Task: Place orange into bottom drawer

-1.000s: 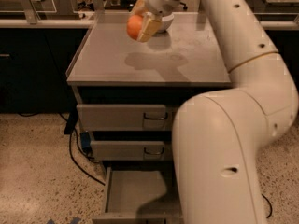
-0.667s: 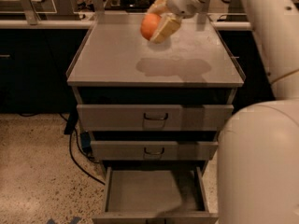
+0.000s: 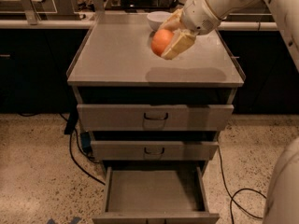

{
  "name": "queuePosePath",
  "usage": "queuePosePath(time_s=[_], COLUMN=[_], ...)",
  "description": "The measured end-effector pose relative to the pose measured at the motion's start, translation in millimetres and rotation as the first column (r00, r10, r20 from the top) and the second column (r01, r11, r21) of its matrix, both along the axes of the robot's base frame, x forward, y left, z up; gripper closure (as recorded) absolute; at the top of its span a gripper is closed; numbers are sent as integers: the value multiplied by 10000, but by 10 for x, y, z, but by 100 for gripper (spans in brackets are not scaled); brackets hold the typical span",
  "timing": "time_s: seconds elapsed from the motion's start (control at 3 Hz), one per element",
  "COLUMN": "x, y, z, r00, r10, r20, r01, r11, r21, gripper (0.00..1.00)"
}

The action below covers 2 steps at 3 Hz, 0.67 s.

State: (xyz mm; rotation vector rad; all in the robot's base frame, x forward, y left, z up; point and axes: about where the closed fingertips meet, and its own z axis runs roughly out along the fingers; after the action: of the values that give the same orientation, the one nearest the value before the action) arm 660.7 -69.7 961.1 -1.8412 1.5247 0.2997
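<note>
My gripper [image 3: 169, 37] is shut on the orange [image 3: 161, 41] and holds it in the air above the grey cabinet top [image 3: 117, 55], right of the middle. The pale fingers [image 3: 178, 44] clasp the fruit from the right and behind. The bottom drawer [image 3: 154, 191] is pulled open at floor level, below and in front of the gripper. Its flat grey inside holds nothing.
A white bowl [image 3: 157, 18] stands at the back of the cabinet top, just behind the gripper. The two upper drawers [image 3: 154, 116] are closed. Black cables [image 3: 77, 157] lie on the speckled floor on both sides. My white arm [image 3: 285, 190] fills the lower right corner.
The arm has swung away from the lower right of the view, uncovering the drawers. The gripper with the orange now sits nearer the cabinet's front.
</note>
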Motion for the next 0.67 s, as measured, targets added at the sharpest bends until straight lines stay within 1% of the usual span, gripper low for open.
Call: queuePosePath(time_s=[0.33,0.67], x=[-40,-325], y=[25,-6], z=[-37,153], r00=[10000,9976], r10=[-45,-490], r20=[15,483], r01=[45,480], r11=[9999,9986], r21=[-118,206], gripper=[100,100])
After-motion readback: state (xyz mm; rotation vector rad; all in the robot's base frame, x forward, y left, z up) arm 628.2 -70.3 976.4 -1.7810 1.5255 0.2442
